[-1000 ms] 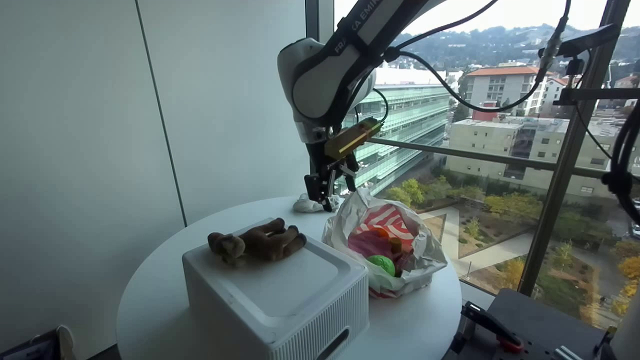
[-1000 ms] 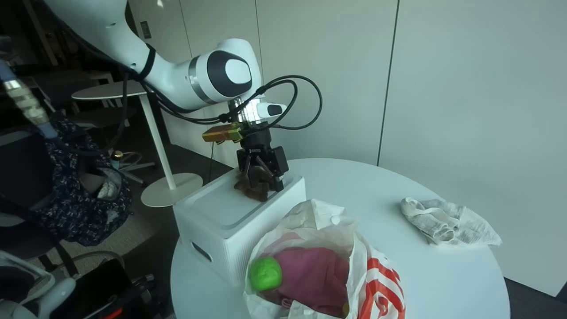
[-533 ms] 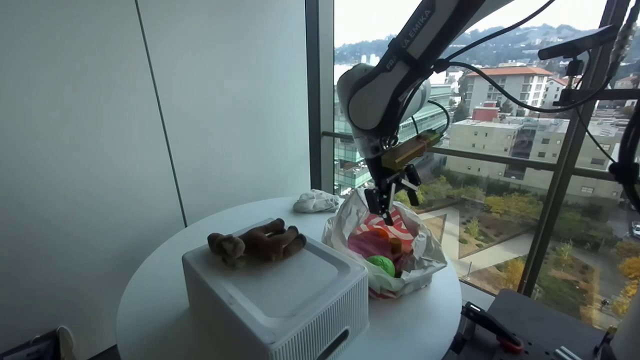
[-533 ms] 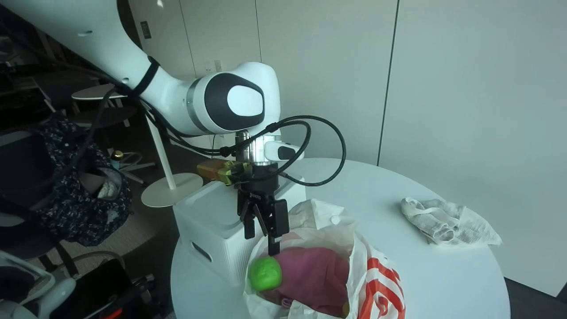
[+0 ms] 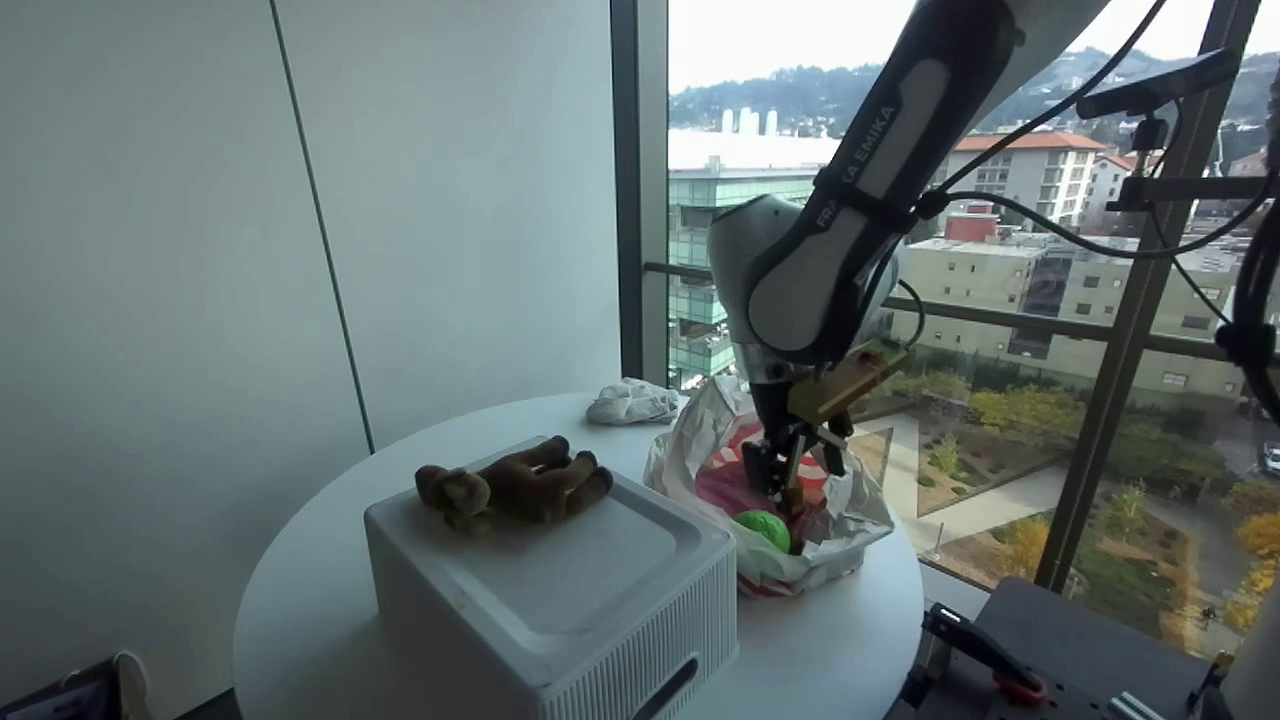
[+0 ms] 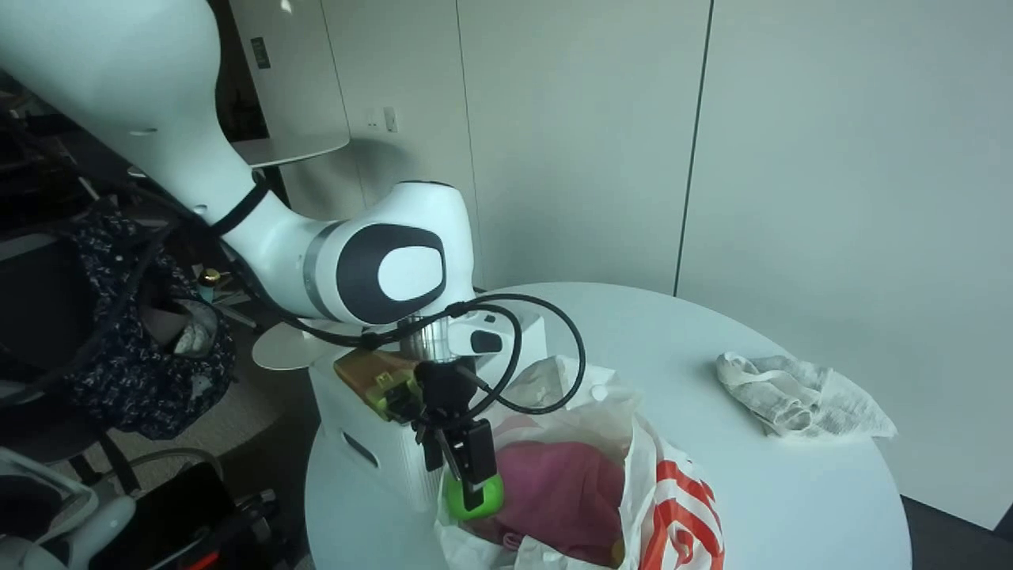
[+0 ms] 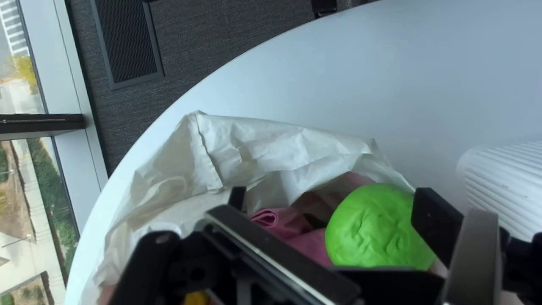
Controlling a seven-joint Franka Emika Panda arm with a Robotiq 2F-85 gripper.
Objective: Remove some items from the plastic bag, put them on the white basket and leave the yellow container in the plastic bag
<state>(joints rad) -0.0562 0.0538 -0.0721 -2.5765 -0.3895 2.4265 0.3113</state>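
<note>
Gripper (image 7: 333,204) spread wide at the mouth of the bag (image 5: 855,525). Wrist view: ball (image 7: 377,231) shows between the fingers, close to the one at its 3 o'clock; can't tell if touching. Pink cloth (image 6: 562,491) in the bag too. In an exterior view, bag is at 2 o'clock from the box (image 5: 600,575), ball at the bag's 6 o'clock, toy (image 5: 535,487) lying on the box top toward 11 o'clock. White rag (image 5: 632,403) on the table (image 5: 310,560), bag's 10 o'clock.
</note>
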